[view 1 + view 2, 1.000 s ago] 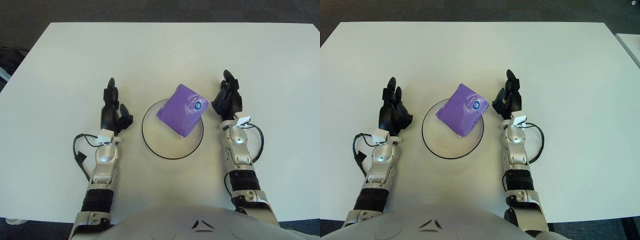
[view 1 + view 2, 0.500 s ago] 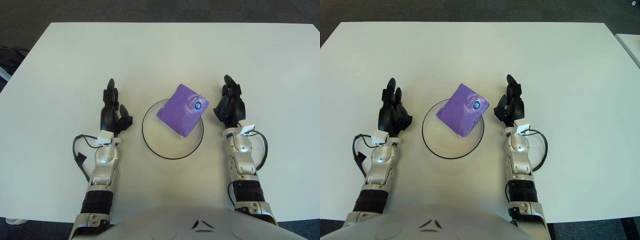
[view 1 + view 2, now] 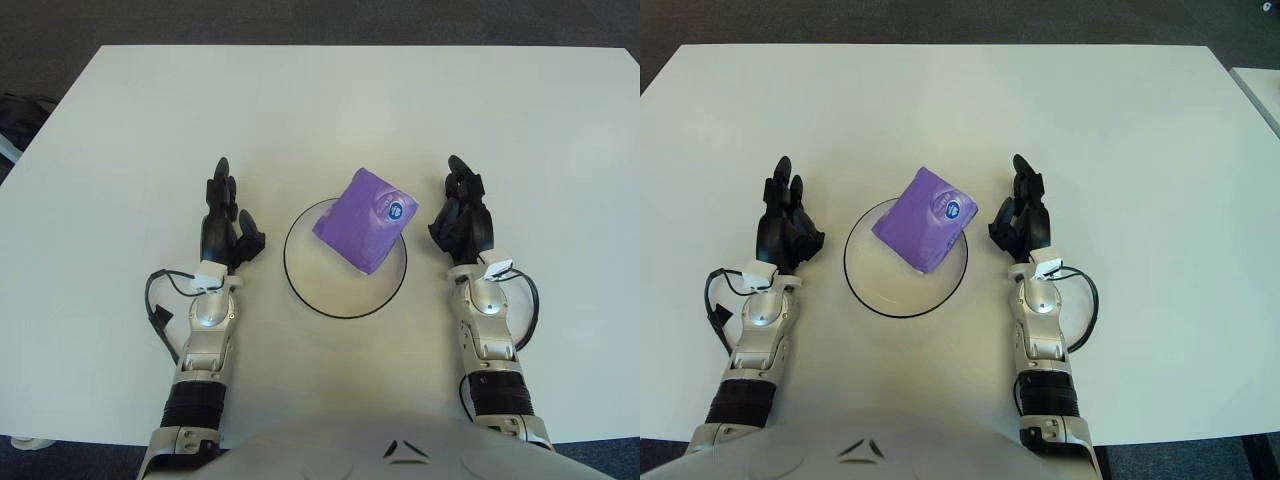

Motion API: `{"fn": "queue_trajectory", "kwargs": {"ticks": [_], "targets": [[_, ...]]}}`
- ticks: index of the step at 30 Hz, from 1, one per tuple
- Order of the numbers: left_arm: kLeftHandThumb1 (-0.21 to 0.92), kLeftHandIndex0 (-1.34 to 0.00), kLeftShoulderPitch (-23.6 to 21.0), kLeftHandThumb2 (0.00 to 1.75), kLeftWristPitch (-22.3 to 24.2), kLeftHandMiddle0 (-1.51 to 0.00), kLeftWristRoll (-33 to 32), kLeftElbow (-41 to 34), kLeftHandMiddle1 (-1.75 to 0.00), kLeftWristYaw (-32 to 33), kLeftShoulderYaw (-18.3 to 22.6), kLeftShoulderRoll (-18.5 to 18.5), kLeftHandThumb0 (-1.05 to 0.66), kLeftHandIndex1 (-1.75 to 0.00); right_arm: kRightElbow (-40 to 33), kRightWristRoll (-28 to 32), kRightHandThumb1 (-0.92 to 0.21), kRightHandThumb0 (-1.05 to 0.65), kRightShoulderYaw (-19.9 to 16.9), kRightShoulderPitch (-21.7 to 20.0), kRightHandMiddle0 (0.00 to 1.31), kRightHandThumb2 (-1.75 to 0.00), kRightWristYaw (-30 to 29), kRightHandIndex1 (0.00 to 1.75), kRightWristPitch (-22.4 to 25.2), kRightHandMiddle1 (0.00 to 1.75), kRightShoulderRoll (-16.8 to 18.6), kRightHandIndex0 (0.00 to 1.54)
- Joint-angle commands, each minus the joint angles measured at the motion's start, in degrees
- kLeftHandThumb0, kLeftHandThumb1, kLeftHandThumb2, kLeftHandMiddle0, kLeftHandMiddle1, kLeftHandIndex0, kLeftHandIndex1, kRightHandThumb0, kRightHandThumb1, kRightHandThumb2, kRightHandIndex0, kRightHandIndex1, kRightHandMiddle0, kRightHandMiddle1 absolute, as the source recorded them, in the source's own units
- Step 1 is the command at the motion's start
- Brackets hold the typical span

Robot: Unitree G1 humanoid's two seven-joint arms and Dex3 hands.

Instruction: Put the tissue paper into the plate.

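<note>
Looking down from the head camera, I have my own torso at the bottom edge, then both forearms reaching forward over the white table (image 3: 320,100). My left hand (image 3: 224,220) shows just left of the plate (image 3: 300,275), with its dark fingers (image 3: 220,178) stretched forward and loosely spread, gripping nothing. My right hand (image 3: 462,215) shows just right of the plate, apart from the rim, fingers likewise extended and relaxed with nothing in them. I cannot tell from either eye whether the hands touch the tabletop.

Between the hands sits the plate, round and pale with a thin dark rim. Its near half is bare. The tissue paper (image 3: 365,218), a purple soft pack with a small round blue-and-white label near its far right corner, lies in the plate's far right part, turned cornerwise. Its far corner and right side hang out past the rim, so it is in the plate but not wholly within it. Neither hand touches the pack.

The two eyes differ a little at the margins. My left eye picks up a dark object (image 3: 22,112) past the table's left edge; my right eye does not show it. My right eye instead catches the corner of a second pale surface (image 3: 1262,95) beyond the table's right edge. Past the far edge of the table, both show dark carpeted floor (image 3: 960,20).
</note>
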Motion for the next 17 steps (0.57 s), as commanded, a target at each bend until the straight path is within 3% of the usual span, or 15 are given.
{"fn": "queue_trajectory", "kwargs": {"ticks": [1, 17], "targets": [[0.92, 0.00, 5.06, 1.05, 1.09, -0.19, 0.94, 5.30, -0.01, -0.51, -0.33, -0.20, -0.80, -0.36, 2.57, -0.38, -0.92, -0.74, 0.17, 3.77, 0.00, -0.98, -0.12, 0.01, 2.19, 0.46, -0.13, 0.19], [0.92, 0.00, 5.72, 1.05, 0.28, -0.19, 0.27, 3.60, -0.01, -1.05, 0.08, -0.04, -0.81, -0.36, 2.91, -1.40, -0.92, -0.77, 1.09, 4.25, 0.00, -1.01, -1.01, 0.01, -0.68, 0.48, -0.04, 0.20]]}}
